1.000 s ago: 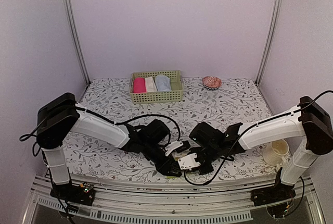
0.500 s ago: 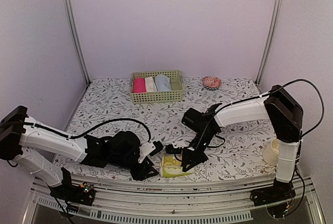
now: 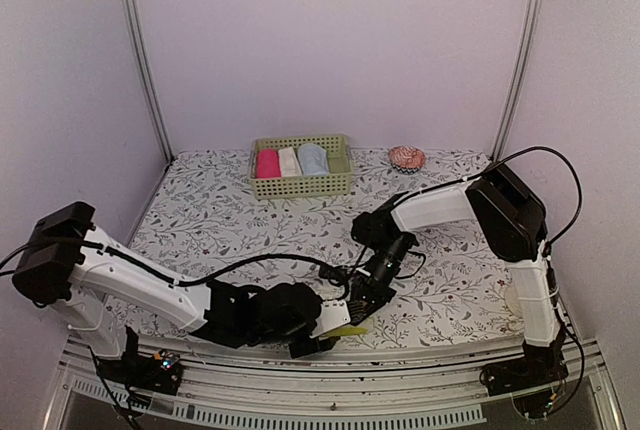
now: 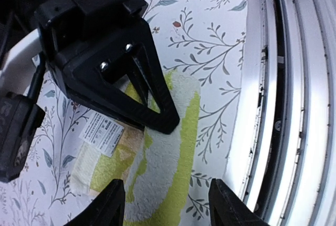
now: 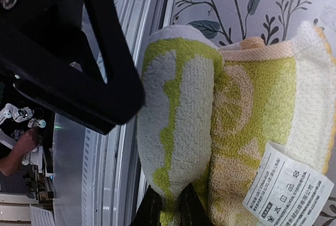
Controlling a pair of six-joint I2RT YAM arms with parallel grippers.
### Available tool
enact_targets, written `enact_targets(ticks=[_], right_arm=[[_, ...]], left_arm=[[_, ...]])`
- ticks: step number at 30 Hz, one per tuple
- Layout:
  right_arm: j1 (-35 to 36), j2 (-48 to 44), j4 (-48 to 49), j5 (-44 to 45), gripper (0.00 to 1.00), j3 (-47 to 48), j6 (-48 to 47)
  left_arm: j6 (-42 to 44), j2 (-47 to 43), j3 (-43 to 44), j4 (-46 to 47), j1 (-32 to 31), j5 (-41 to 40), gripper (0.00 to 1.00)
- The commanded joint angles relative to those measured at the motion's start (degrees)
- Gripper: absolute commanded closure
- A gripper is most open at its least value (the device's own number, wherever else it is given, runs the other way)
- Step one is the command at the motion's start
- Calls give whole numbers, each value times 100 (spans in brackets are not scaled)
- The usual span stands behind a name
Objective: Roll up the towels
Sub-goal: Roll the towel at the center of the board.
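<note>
Near the front edge of the table (image 3: pixel 200 210), the yellow-green towel (image 4: pixel 170 152) lies partly rolled. The right gripper (image 5: pixel 169 209) is pinched tight on its rolled edge. The left gripper (image 4: pixel 167 205) hangs over it with fingers spread apart. The light blue towel (image 3: pixel 313 159) sits far back in the green basket (image 3: pixel 300 187).
</note>
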Motion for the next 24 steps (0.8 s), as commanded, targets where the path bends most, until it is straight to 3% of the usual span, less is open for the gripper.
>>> enact_targets(ticks=[1,6,13,19,24], right_arm=[[27,274,-211,287,92,28,-110],[26,226,-194,239,92,42,-92],[30,31,-364,85,87,42,-177],[-4,-574,-1029,-196,71,26,-732],[-208,-827,-912,-247,69,-90,-674]], left_arm=[[1023,612,320,25,-31,-424,43],[1167,1153,635,-188,-2,-532,49],[1042,1227,773,-271,-12,-225,77],[814,1165,834,-600,3,143,82],[662,1123,805,-729,12,273,83]])
